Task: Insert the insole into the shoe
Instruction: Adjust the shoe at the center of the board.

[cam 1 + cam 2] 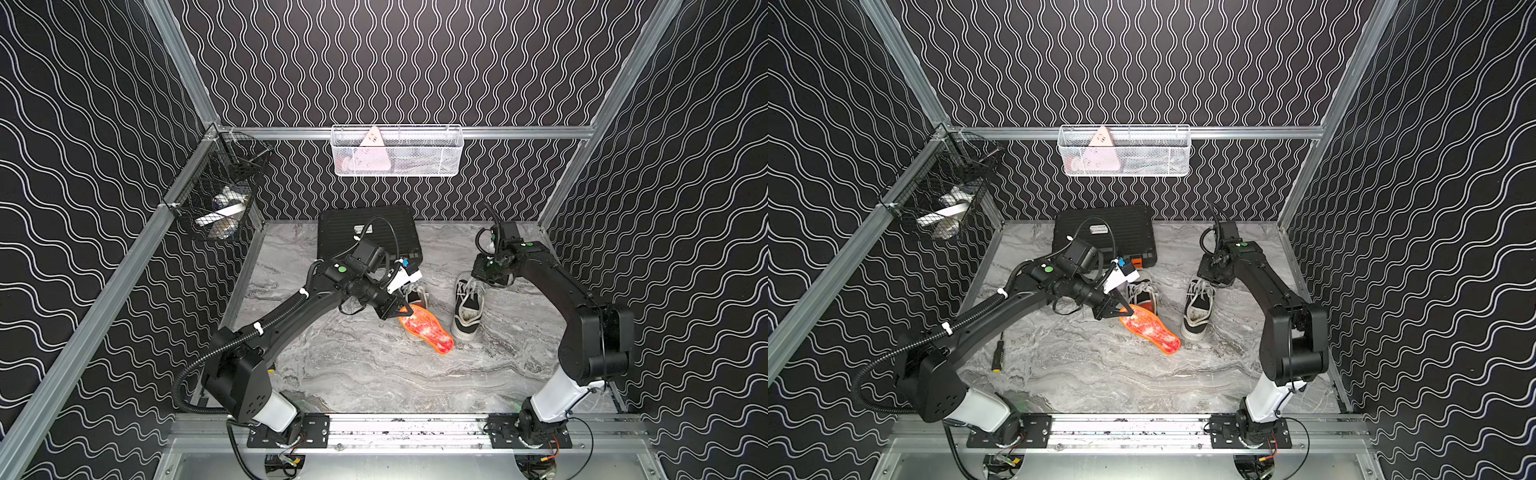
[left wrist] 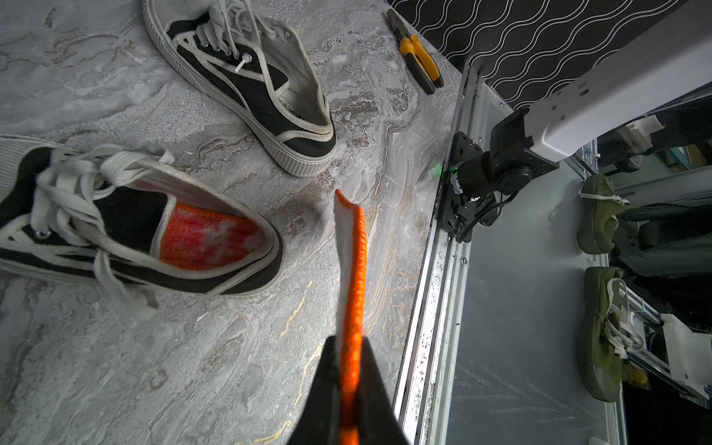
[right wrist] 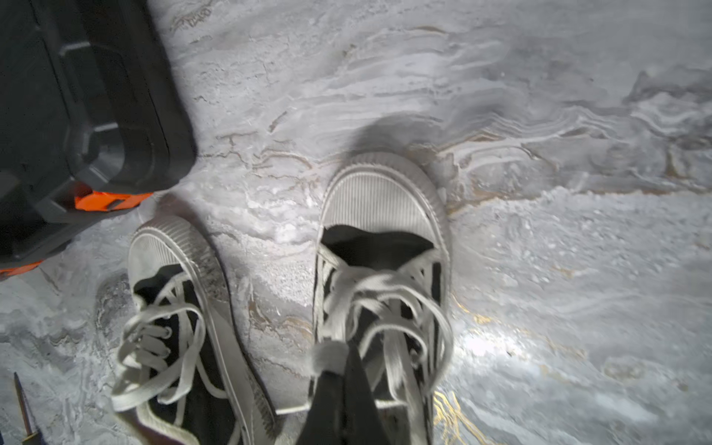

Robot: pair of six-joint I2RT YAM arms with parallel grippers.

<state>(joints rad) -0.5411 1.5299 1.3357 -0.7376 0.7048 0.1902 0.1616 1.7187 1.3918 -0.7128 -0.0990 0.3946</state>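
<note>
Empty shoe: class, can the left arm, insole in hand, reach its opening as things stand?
Probably yes: the empty shoe opens upward, only bare table separates it from the insole; the right hand sits at its laces.

The insole [image 1: 428,330] is orange-red mottled with white, its stitched edge orange; the shoe [image 1: 467,309] is black canvas with white laces, white piping and an off-white ribbed toe cap; its partner [image 2: 135,227] matches; the table [image 1: 374,374] is grey marble veined gold-brown; the walls [image 1: 395,62] are black with white wavy lines; the case [image 1: 365,232] is black with orange latches.
</note>
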